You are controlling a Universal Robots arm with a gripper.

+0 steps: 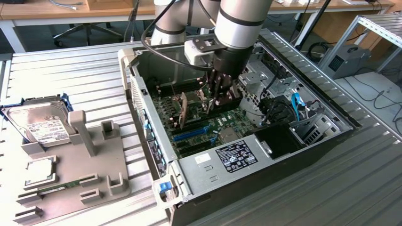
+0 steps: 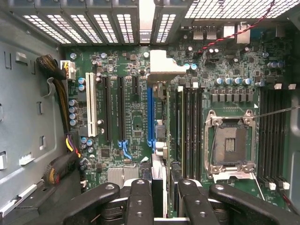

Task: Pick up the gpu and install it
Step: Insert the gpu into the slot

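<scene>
Holding the gpu [image 2: 158, 180] on edge between its fingers, the gripper [image 1: 220, 96] could miss the blue slot [image 2: 150, 117] just below and bend the card.

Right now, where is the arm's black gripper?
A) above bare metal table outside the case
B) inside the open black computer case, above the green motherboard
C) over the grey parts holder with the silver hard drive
B: the gripper reaches down inside the open computer case, over the green motherboard, with the dark flat gpu card edge-on between its fingers.
</scene>
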